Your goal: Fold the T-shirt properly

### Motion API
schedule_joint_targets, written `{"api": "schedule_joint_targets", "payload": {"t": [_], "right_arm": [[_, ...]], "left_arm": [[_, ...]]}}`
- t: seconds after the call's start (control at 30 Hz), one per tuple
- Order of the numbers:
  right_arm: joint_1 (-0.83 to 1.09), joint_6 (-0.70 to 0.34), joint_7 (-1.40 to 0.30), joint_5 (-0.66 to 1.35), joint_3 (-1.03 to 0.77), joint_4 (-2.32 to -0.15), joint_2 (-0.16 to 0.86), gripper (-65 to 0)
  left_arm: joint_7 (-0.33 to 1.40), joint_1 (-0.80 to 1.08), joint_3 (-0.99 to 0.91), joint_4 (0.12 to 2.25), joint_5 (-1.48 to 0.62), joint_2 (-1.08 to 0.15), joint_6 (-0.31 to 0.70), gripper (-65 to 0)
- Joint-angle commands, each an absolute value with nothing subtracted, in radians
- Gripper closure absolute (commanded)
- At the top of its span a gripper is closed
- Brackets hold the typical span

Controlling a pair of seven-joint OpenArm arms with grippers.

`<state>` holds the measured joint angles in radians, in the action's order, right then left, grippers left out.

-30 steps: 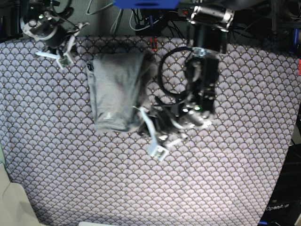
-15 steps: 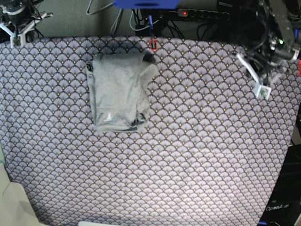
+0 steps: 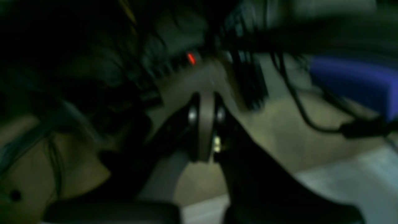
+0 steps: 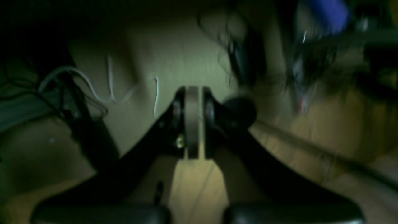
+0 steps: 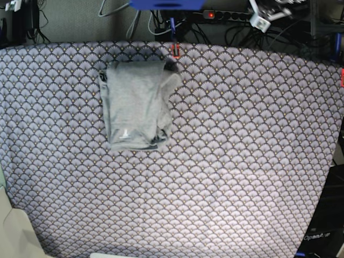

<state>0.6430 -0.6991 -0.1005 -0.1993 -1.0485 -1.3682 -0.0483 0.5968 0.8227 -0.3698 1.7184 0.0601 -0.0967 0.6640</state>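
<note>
The folded T-shirt (image 5: 137,105) lies on the purple scalloped cloth (image 5: 231,161), toward its far edge. Beyond that edge, the left gripper (image 3: 203,127) and right gripper (image 4: 192,124), apparently empty in blurred views, are pressed closed.

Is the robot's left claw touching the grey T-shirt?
Apart. The base view shows the left gripper up past the table's far edge, with bare purple cloth between it and the folded T-shirt.
</note>
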Motion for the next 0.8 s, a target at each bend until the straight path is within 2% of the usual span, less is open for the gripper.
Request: {"api": "schedule_joint_targets", "payload": {"t": [0.0,0.17,0.27,0.4,0.57,0.6,0.67,0.77], "right_arm": [[0.630,-0.698,-0.030,-0.226,-1.084,-1.326,-0.050,-0.3],[0.481,-0.698,0.291,-0.493,-1.290,-0.970,-0.036,-0.4],[0.437,-0.698,0.412,-0.648,-1.382,-0.825,-0.024,-0.3],[0.389,-0.698,0.524,-0.812,-1.426,-0.596,0.038,-0.4],[0.323,-0.698,0.547,-1.006,-1.389,-0.260,0.170,-0.3],[0.309,-0.668,0.547,-1.049,-1.374,-0.189,0.197,-0.3],[0.275,-0.479,0.542,-1.116,-1.342,-0.096,0.225,-0.5],[0.232,-0.211,0.532,-1.210,-1.290,-0.051,0.226,-0.5]], "left_arm": [[0.539,0.831,-0.372,1.676,0.084,-0.087,0.668,0.0],[0.269,0.697,-0.427,1.247,0.216,-0.005,0.668,0.0],[0.124,0.616,-0.458,1.001,0.237,0.008,0.668,0.0],[-0.064,0.490,-0.509,0.690,0.272,0.007,0.656,0.0],[-0.260,0.308,-0.545,0.272,0.328,-0.053,0.654,0.0],[-0.311,0.263,-0.542,0.173,0.343,-0.062,0.653,0.0],[-0.394,0.188,-0.544,0.018,0.374,-0.082,0.634,0.0],[-0.447,0.120,-0.542,0.000,0.435,-0.085,0.483,0.0]]}}
